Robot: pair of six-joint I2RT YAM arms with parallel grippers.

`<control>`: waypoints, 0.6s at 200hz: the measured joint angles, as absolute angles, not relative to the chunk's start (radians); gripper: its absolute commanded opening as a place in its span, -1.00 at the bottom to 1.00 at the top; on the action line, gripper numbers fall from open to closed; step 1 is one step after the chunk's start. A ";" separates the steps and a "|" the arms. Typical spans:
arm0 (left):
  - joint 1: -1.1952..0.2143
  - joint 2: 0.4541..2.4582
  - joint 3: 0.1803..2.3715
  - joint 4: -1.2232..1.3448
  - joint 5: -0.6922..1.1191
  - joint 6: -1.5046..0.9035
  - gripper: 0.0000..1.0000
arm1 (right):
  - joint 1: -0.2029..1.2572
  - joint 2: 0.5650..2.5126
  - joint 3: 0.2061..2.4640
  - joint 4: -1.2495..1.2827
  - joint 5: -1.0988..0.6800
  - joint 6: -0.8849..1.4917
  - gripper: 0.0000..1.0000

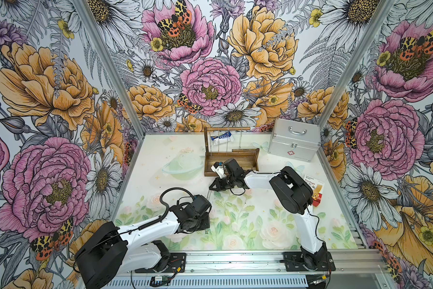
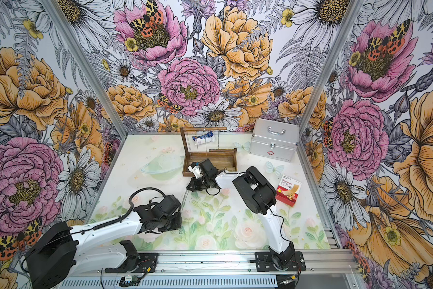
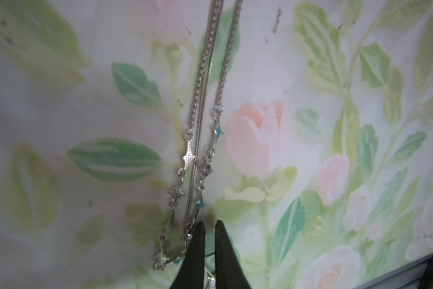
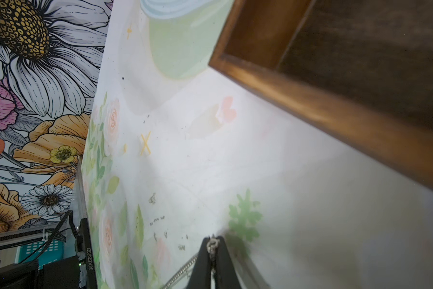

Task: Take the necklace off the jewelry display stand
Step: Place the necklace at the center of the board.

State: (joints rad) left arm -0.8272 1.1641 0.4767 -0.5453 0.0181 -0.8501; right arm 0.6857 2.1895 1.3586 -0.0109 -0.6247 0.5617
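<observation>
A silver necklace [image 3: 189, 155] with star charms and small blue stones lies stretched over the flowered mat. My left gripper [image 3: 210, 222] points down at the mat near its front, with the jaws almost together and chain running under and between the fingers. My right gripper [image 4: 213, 240] is shut on the necklace's clasp [image 4: 213, 245], low over the mat, just in front of the jewelry display stand [image 1: 231, 172]. In both top views the stand sits at the back middle, with its top rod [image 1: 226, 129] held on a thin post.
Thin chains [image 1: 239, 140] still hang from the stand's rod. A silver metal case [image 1: 294, 140] stands at the back right. A red bandage box [image 1: 315, 190] lies by the right wall. A white and blue packet [image 1: 223, 138] lies behind the stand. An aluminium rail [image 1: 235, 260] runs along the front.
</observation>
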 measured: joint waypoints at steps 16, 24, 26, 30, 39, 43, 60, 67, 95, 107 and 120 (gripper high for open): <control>-0.827 1.164 0.477 -0.545 0.018 -0.850 -0.75 | 0.686 2.189 1.359 -0.011 -0.622 0.562 -0.77; -0.827 1.164 0.477 -0.545 0.018 -0.850 -0.75 | 0.685 2.189 1.359 -0.011 -0.622 0.562 -0.77; -0.827 1.164 0.477 -0.545 0.018 -0.850 -0.75 | 0.685 2.189 1.359 -0.011 -0.622 0.562 -0.76; -0.827 1.164 0.477 -0.544 0.018 -0.850 -0.74 | 0.685 2.189 1.359 -0.011 -0.622 0.562 -0.75; -0.827 1.164 0.476 -0.544 0.018 -0.850 -0.75 | 0.684 2.189 1.359 -0.011 -0.622 0.562 -0.74; -0.828 1.164 0.476 -0.544 0.018 -0.850 -0.74 | 0.683 2.189 1.359 -0.011 -0.622 0.562 -0.73; -0.827 1.164 0.476 -0.542 0.018 -0.850 -0.74 | 0.679 2.190 1.359 -0.011 -0.621 0.566 -0.72; -0.828 1.162 0.474 -0.541 0.018 -0.850 -0.74 | 0.679 2.190 1.359 -0.011 -0.621 0.568 -0.72; -0.828 1.156 0.469 -0.535 0.018 -0.850 -0.72 | 0.674 2.190 1.359 -0.011 -0.614 0.569 -0.71; -0.828 1.155 0.468 -0.534 0.018 -0.851 -0.69 | 0.674 2.190 1.359 -0.010 -0.609 0.568 -0.70; -0.828 1.154 0.468 -0.533 0.018 -0.857 -0.65 | 0.674 2.190 1.359 -0.010 -0.601 0.568 -0.70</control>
